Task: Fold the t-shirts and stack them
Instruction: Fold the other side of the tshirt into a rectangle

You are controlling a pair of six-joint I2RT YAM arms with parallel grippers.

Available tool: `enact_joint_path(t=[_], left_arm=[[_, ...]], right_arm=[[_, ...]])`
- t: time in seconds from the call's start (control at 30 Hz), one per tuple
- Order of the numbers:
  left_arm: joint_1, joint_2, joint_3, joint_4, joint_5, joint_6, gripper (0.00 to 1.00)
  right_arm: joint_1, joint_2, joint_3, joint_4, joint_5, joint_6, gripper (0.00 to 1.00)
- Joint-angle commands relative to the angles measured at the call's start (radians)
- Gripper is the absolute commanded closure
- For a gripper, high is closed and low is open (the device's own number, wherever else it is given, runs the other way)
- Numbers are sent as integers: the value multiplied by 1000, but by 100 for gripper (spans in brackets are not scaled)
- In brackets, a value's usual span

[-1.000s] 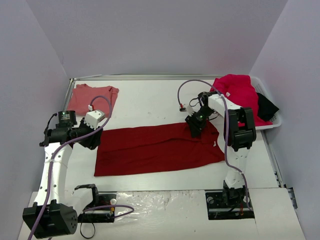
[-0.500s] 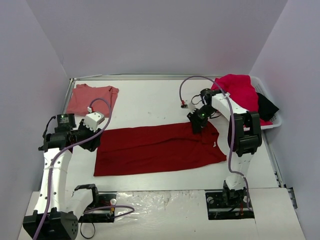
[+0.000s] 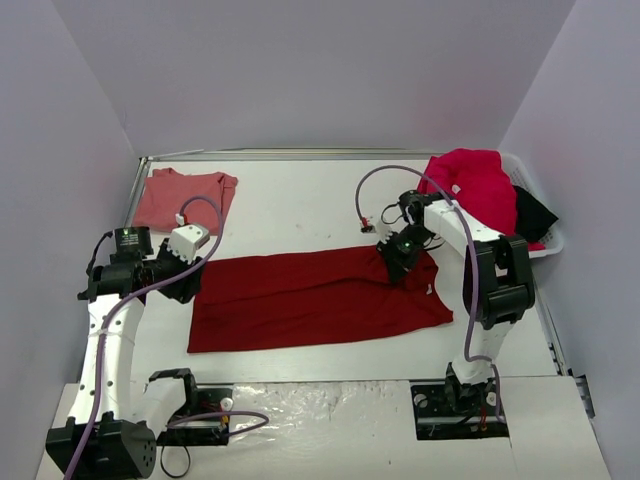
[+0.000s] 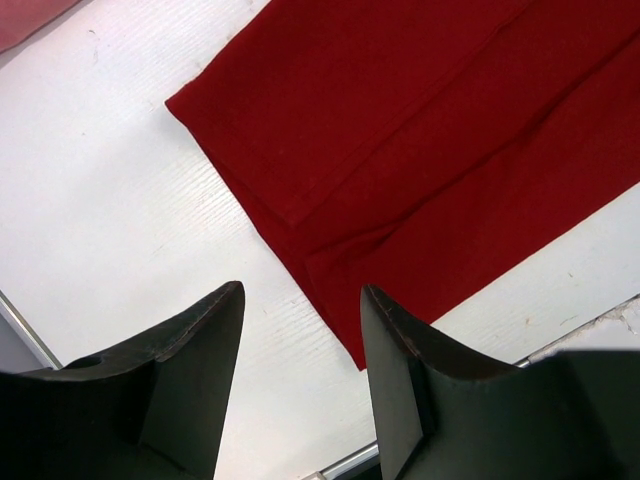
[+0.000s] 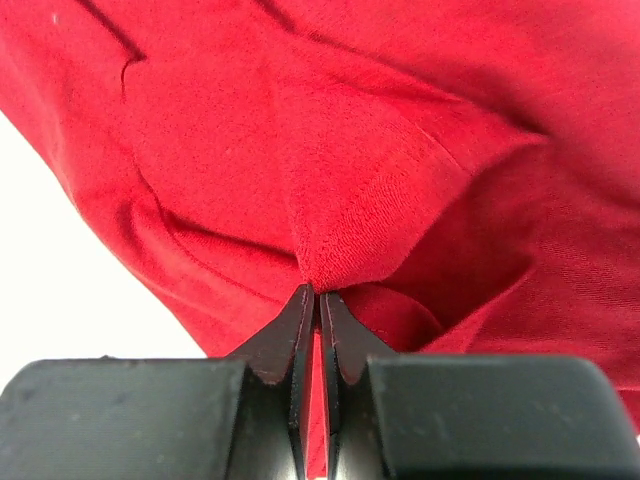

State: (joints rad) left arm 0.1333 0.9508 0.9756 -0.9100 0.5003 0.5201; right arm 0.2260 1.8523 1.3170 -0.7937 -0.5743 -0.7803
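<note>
Centre, spread shirt [image 3: 315, 298]; behind-left, folded shirt [image 3: 185, 197]; right, third shirt [image 3: 478, 185] seemingly in basket [image 3: 548, 244].

- crimson t-shirt [image 3: 320, 298], centre: soft matt cloth; fine knit texture shows up close, stitched hem lines.
- salmon-pink t-shirt [image 3: 185, 197], upper left: matt cloth, faded look.
- raspberry t-shirt [image 3: 480, 185], upper right: matt cloth, rumpled.
- basket [image 3: 550, 246], right edge: white plastic, smooth, slight sheen.
- table [image 4: 110, 220]: white, matt, faint streaky grain.
- left gripper [image 4: 301, 300]: matt black hard plastic, lightly scuffed edges.
- right gripper [image 5: 318, 297]: same matt black plastic, smooth.
- arm shells [image 3: 105, 350]: smooth white plastic, black joints.
- cables [image 3: 395, 167]: purple, smooth sheath.
- sheet [image 3: 330, 400], bottom: crinkled, shiny, film-like.
- walls [image 3: 300, 70]: flat matt lavender.
</note>
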Motion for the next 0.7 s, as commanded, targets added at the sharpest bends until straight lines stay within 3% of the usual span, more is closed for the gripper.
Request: enact_joint_path(t=[0.0,0.43,0.67], left_arm=[[9,-4,6,0,7,9,51],[8,13,6,-1,1,14,51],[8,16,6,2,0,12,50]], right_arm=[[24,-73,-42,-48,45,-11,100],[116,-67,-137,-15,149,27,100],[217,-8,-147,27,209,84,73]])
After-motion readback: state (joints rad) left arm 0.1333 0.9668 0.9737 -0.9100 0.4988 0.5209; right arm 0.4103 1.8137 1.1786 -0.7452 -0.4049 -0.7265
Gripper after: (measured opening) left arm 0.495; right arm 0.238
